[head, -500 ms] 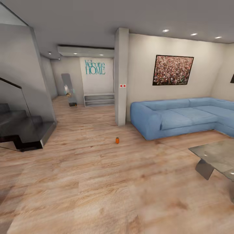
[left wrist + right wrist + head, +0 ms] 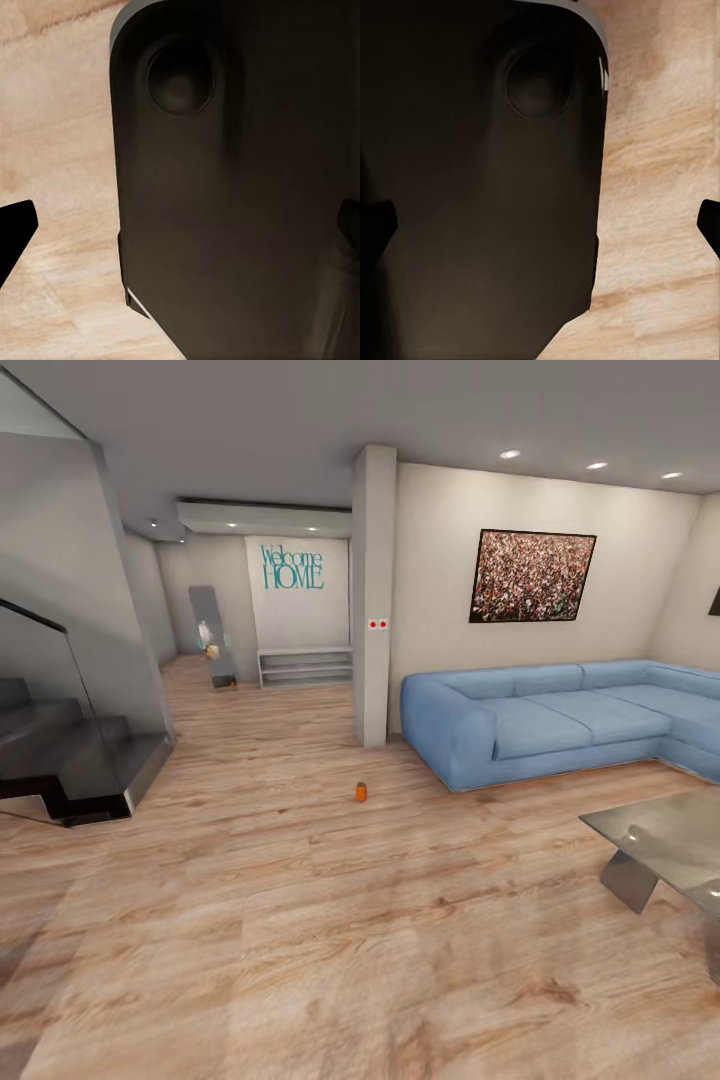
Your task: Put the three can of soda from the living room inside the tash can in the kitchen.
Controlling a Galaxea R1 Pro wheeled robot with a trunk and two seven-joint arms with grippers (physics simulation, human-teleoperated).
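One can of soda (image 2: 361,792), bright orange, stands upright on the wood-plank floor of the living room, mid-distance ahead, in front of the grey pillar and left of the blue sofa. The tash can is out of view. In the left wrist view my left gripper (image 2: 180,229) is open, its dark fingertips (image 2: 15,234) far apart at the picture's edges, over a dark part of the robot's body and the floor. My right gripper (image 2: 540,225) is open the same way, with one fingertip (image 2: 376,225) at the edge and nothing between the fingers.
A blue corner sofa (image 2: 540,720) lines the right wall. A glass-topped table (image 2: 665,840) stands at the near right. Dark stairs (image 2: 70,760) rise at the left. A grey pillar (image 2: 373,600) stands behind the can, and a hallway with a shelf (image 2: 305,665) opens beyond.
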